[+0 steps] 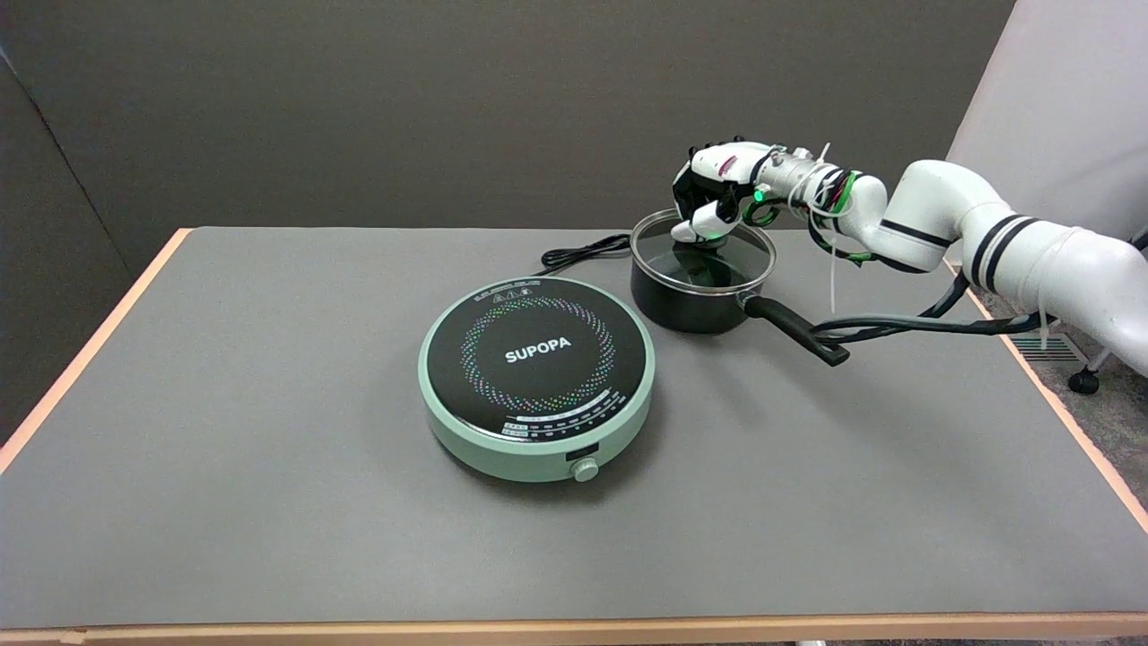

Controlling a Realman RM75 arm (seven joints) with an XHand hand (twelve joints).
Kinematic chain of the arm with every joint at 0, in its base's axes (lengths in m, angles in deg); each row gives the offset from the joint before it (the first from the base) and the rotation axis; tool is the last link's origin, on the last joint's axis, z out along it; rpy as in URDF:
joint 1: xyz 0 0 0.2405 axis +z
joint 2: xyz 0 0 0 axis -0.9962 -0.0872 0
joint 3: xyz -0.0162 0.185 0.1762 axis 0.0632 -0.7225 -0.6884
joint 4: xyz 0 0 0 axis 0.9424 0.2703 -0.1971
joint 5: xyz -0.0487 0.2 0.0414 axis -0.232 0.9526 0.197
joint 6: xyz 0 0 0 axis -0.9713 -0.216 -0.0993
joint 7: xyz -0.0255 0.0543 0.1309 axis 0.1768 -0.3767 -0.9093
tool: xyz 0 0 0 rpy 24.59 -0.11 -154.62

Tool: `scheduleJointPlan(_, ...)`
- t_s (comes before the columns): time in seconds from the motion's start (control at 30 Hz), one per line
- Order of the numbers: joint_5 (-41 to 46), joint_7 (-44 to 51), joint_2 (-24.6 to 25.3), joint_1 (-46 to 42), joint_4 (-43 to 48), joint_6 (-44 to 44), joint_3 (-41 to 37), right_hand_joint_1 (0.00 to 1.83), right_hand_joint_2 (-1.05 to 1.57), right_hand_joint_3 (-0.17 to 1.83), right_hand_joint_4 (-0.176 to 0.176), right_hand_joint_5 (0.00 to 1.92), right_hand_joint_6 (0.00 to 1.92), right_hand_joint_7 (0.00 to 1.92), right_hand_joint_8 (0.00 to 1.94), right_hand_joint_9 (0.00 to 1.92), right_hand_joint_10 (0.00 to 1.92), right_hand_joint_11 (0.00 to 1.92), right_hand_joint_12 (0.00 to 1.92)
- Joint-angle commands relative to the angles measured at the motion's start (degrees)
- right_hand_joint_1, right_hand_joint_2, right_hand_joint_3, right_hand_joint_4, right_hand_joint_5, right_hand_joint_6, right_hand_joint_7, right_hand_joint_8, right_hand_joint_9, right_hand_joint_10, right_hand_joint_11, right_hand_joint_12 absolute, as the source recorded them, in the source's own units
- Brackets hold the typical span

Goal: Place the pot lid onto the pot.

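A black pot with a long black handle stands at the back right of the table. The glass pot lid, edged with a metal rim, lies across the pot's mouth, about level with it. My right hand reaches in from the right and hangs just over the far half of the lid. Its fingers curl down onto the lid's middle, where they cover the knob. The hand appears to grip the lid there.
A round green induction cooker with a black top sits mid-table, left of the pot. Its black cable trails toward the back edge. The table's right edge runs under my forearm.
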Motion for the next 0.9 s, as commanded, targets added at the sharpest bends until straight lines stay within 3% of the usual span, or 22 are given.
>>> scheduleJointPlan(0.03,-0.08,0.00,-0.02,-0.51,0.87,0.35,-0.45,1.19,1.08,0.21,-0.021,0.74,1.32,0.96,1.13,0.90,1.70,0.35,1.92)
scheduleJointPlan(0.9,-0.08,0.00,-0.01,-1.91,-0.77,1.68,-3.91,1.19,1.08,0.22,-0.025,0.74,1.33,0.96,1.13,0.90,1.71,0.34,1.92)
